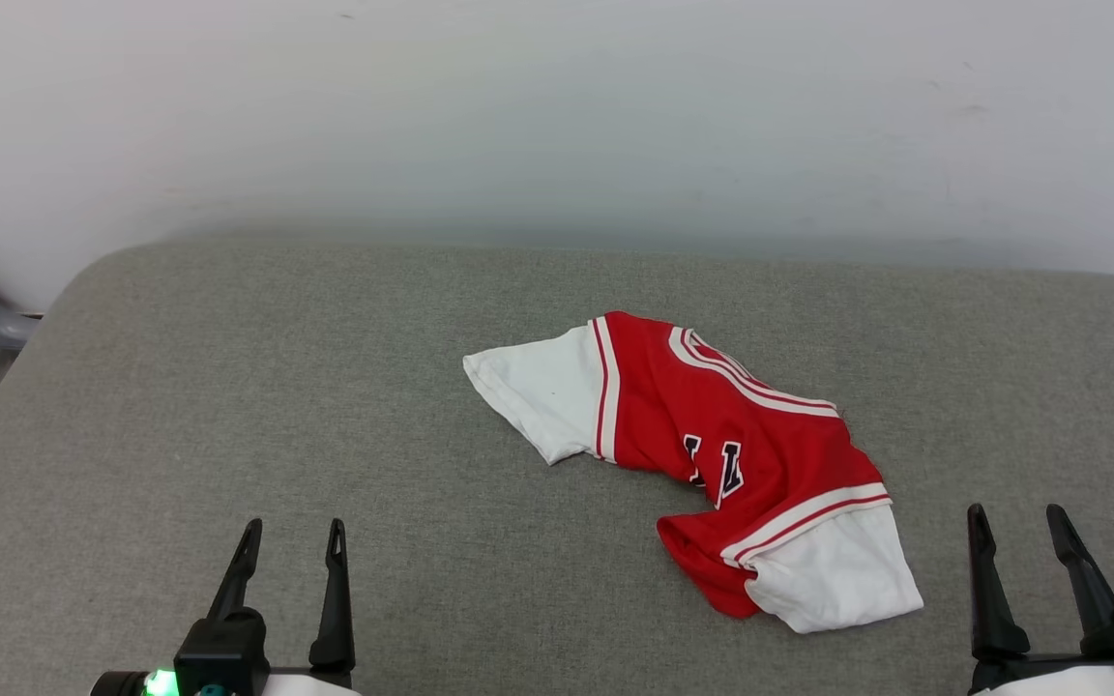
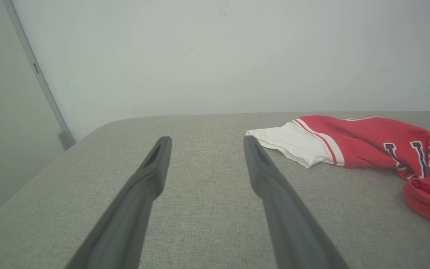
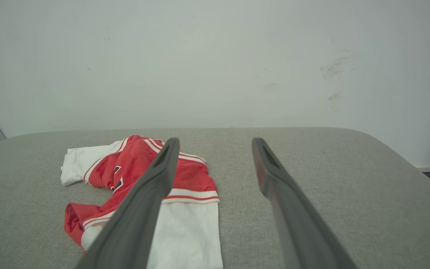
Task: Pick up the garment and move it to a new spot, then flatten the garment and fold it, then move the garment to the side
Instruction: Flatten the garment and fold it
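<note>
The red shirt with white sleeves lies crumpled on the gray table. It sits ahead of the right gripper and to its left, with one white sleeve near that gripper's left finger. It is farther from the left gripper, ahead and to its right. Both grippers have their fingers spread wide and hold nothing. Black letters with white edges show on the shirt, but folds hide parts, so they cannot be read.

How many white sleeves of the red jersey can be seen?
2: one white sleeve at the far left of the red jersey, the other sleeve at its near right.
</note>
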Controlling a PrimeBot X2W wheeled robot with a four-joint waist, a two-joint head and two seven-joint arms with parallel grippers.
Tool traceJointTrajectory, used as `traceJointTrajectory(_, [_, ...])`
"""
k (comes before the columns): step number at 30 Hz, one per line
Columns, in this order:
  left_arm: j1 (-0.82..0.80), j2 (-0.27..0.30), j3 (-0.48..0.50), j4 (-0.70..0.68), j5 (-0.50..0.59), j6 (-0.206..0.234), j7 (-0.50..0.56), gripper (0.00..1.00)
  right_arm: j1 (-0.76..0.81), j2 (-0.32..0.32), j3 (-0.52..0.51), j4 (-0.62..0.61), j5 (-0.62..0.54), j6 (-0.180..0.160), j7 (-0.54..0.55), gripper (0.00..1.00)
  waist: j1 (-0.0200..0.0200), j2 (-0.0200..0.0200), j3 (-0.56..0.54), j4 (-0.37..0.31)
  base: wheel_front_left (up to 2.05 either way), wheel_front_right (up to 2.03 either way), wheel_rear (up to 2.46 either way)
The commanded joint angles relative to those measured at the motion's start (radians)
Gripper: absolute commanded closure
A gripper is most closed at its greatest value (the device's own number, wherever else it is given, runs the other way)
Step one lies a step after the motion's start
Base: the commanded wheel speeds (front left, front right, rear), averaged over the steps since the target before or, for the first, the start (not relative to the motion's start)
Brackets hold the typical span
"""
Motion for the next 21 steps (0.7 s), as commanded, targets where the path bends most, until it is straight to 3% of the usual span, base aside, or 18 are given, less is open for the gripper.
traceJointTrajectory(1, [0.003, -0.004, 0.005, 0.004, 0.007, -0.004, -0.005, 0.00, 0.003, 0.002, 0.000, -0.003, 0.004, -0.001, -0.002, 0.00, 0.0000, -0.0001, -0.001, 0.001, 0.00, 0.00, 0.00])
traceJointTrajectory(12, [-0.011, -0.012, 0.022, 0.010, 0.022, -0.022, -0.005, 0.00, -0.002, 0.002, 0.004, -0.005, 0.004, -0.001, -0.002, 0.00, 0.0000, -0.0001, -0.003, -0.004, 0.00, 0.00, 0.00])
traceJointTrajectory(21, [-0.130, 0.037, 0.043, 0.020, 0.030, -0.069, -0.004, 0.00, -0.019, 0.002, 0.007, -0.014, -0.006, -0.001, -0.002, 0.00, 0.0000, -0.0001, 0.015, -0.021, 0.00, 0.00, 0.00])
